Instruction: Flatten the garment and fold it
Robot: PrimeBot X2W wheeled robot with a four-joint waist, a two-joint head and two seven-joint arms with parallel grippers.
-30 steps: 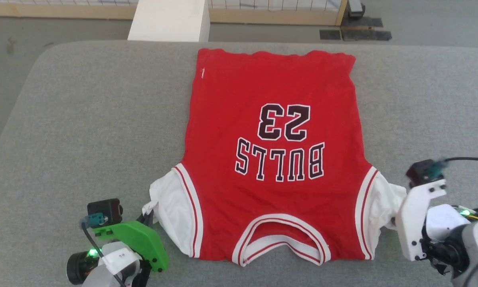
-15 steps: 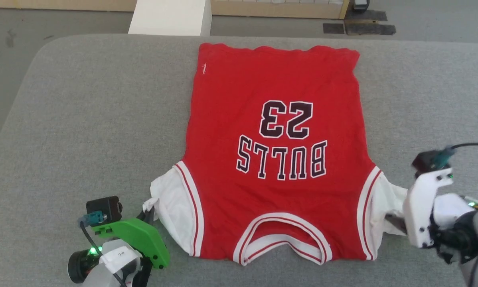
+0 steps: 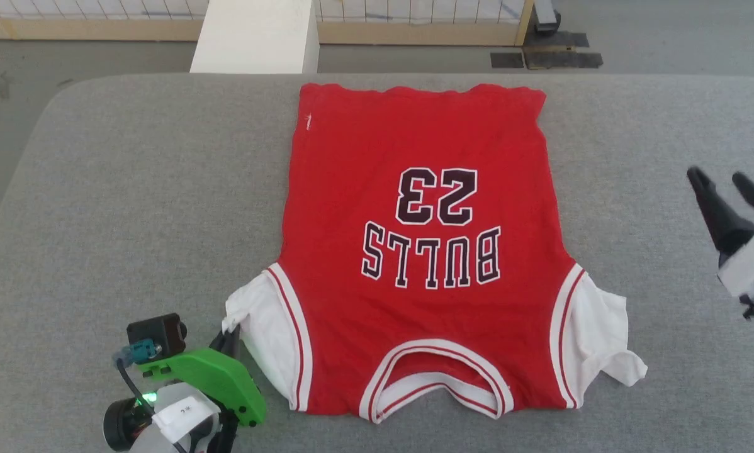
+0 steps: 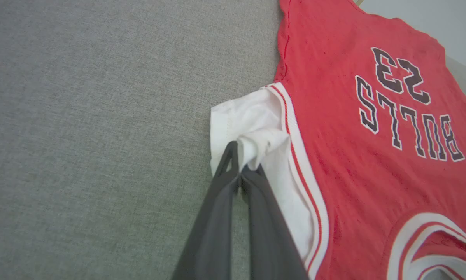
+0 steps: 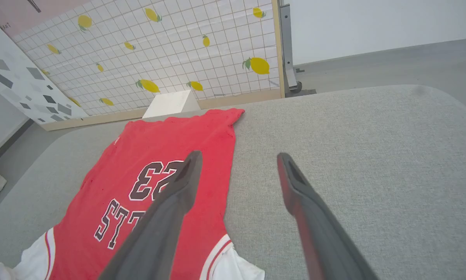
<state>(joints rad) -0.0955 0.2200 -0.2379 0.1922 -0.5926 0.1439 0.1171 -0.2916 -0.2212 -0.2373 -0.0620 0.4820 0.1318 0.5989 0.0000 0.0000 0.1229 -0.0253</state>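
1. Now that the right pincer (image 3: 720, 178) has let go, it hangs at the right edge of the head view with its jaws spread wide and nothing between them. A second ago it was down at the lower right, pressed to the white sleeve.
2. The right sleeve (image 3: 596, 333) it left lies spread on the pad, just beside the red body. Its lower corner points out to the lower right and may be curled under; the view is too coarse to be sure.
3. The left pincer (image 4: 244, 160) has not changed. Its jaws are pressed together on a bunched fold of the left sleeve (image 4: 252, 116), low in the left of the head view.
4. The shirt (image 3: 415, 138) lies print up in the middle of the grey pad (image 3: 131, 189), hem toward the top of the frame and collar toward the bottom. The body looks smooth. The small shift of the whole head view is the camera's, not the shirt's.
5. For the task, I judge the right side flattened and released, while the left sleeve, crumpled in the pinch, is the last bit to pull out. Folding has not begun.
6. Containers: the job seems to use none. The shirt rests straight on the pad, and a white block (image 3: 254, 38) stands past its top edge.
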